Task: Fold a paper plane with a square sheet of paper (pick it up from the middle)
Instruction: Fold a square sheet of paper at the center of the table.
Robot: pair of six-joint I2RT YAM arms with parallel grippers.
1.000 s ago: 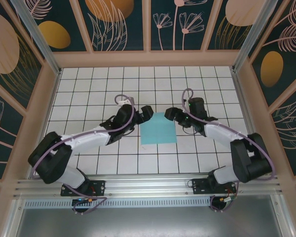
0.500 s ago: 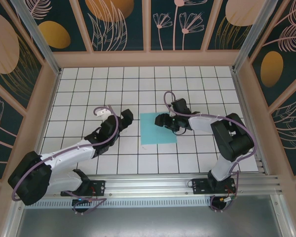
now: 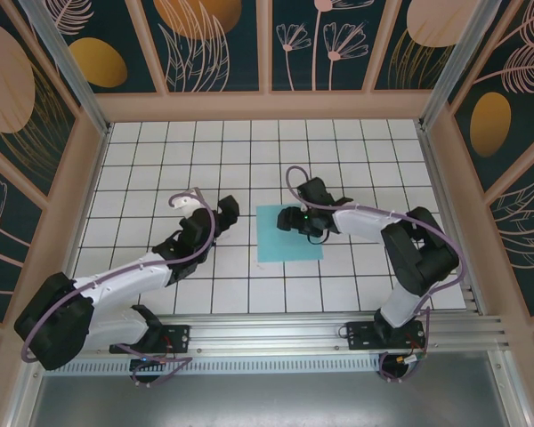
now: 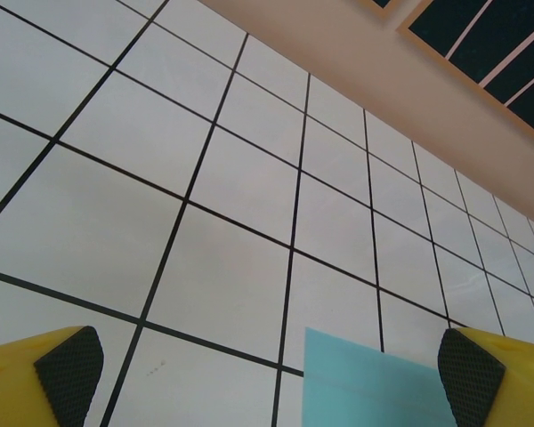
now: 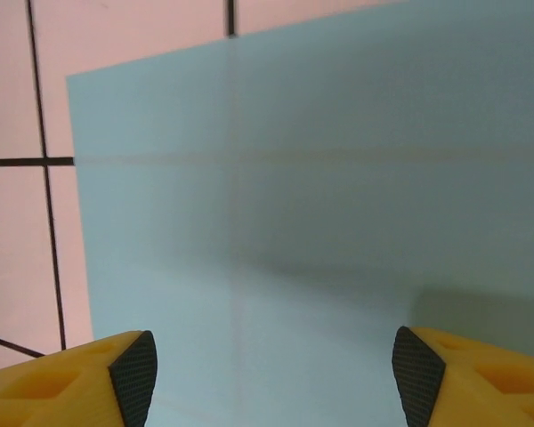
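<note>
While the left gripper (image 3: 224,212) has drawn back, jaws wide and empty, to nine o'clock of the square sheet of paper (image 3: 289,247) lying flat mid-table, the right gripper (image 3: 291,219), also open, has slid in from three o'clock above it; a middle pickup seems next.

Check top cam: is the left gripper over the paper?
No, the left gripper sits over bare tiles to the left of the square sheet of paper, with a gap between them.
</note>
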